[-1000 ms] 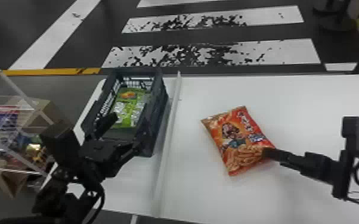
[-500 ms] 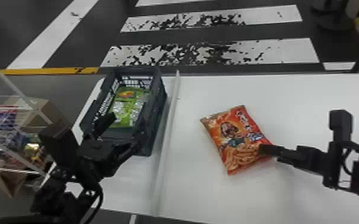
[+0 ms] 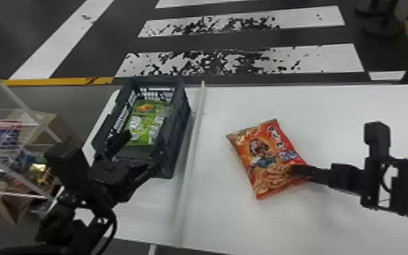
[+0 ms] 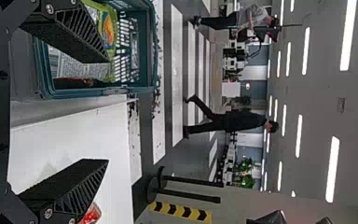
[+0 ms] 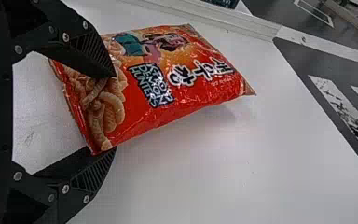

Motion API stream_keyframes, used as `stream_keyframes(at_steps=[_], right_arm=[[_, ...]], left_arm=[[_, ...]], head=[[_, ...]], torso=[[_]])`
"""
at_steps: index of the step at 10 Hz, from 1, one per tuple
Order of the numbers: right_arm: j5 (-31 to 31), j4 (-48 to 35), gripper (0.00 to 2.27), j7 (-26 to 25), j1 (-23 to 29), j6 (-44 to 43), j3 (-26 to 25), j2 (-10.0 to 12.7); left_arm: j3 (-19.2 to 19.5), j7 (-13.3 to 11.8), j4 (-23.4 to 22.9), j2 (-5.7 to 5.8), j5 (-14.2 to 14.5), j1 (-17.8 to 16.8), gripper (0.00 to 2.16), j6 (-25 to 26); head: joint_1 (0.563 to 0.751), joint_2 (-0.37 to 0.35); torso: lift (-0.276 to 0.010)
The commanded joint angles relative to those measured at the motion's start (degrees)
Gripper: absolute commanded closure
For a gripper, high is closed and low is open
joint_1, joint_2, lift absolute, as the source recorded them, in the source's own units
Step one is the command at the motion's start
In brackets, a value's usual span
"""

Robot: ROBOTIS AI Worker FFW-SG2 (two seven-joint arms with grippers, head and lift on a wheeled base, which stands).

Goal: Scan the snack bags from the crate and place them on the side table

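Observation:
An orange-red snack bag [image 3: 269, 159] lies on the white table. At its near right corner is my right gripper [image 3: 291, 170]. In the right wrist view the gripper [image 5: 113, 112] is open, one finger over the bag [image 5: 168, 79] and the other by its lower edge. A green snack bag lies in the dark crate [image 3: 176, 135] on the left. My left gripper [image 3: 142, 150] stands open at the crate's near end. In the left wrist view its gripper [image 4: 108, 111] has nothing between the fingers, and the crate [image 4: 98, 91] is beside one finger.
A raised white strip [image 3: 193, 142] runs between the crate and the orange bag. Left of the crate stands a wire rack [image 3: 20, 101] holding packages and cardboard boxes. Striped floor lies beyond the table's far edge.
My right gripper has moved left and onto the corner of the orange bag, which has shifted only slightly. The left arm has stayed almost where it was beside the crate.

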Motion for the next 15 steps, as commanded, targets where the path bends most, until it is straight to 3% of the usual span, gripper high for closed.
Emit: stream_keyframes(at_steps=[1,2,5,8,9,11,13,15], right_arm=[[-0.1,-0.1,1.98,-1.1,0.0,-1.1,0.2,0.3],[-0.1,-1.0,2.26,-1.4,1.3,-4.5,0.0,0.3],[-2.9,-3.9,2.26,1.8,3.0,-5.7,-2.0,0.2],[-4.0,-20.3,2.25,0.0,8.9,-5.5,-6.4,0.2],[0.7,-27.2,2.25,-1.5,11.3,-5.9,-6.5,-0.1],[17.4,-36.6,2.25,-4.5,17.1,-12.5,-0.8,-0.7],[38.9,-38.6,2.25,-9.4,21.8,-23.6,10.7,-3.8],[63.1,-34.1,2.25,-16.2,22.5,-24.2,23.8,-8.2]], left_arm=[[0.1,0.0,0.3,0.00,0.0,0.0,0.12,0.0],[0.3,0.0,0.4,0.00,0.0,0.1,0.12,0.0],[0.6,0.0,0.1,0.00,0.6,0.1,0.12,0.2],[0.4,0.3,-0.4,-0.17,0.7,0.2,0.12,0.0],[0.2,0.3,-0.2,-0.17,0.7,0.1,0.12,0.2],[-0.2,0.3,-0.1,-0.26,0.7,-0.1,0.12,0.4],[-0.3,0.3,-0.1,-0.26,0.7,-0.2,0.12,0.5],[-0.3,0.2,-0.1,-0.17,1.0,-0.2,0.12,0.5]], head=[[0.695,0.220],[0.695,0.221],[0.695,0.222],[0.695,0.207],[0.695,0.184],[0.695,0.124],[0.695,0.075],[0.695,0.068]], torso=[[-0.094],[-0.094],[-0.094],[-0.094],[-0.094],[-0.094],[-0.094],[-0.094]])
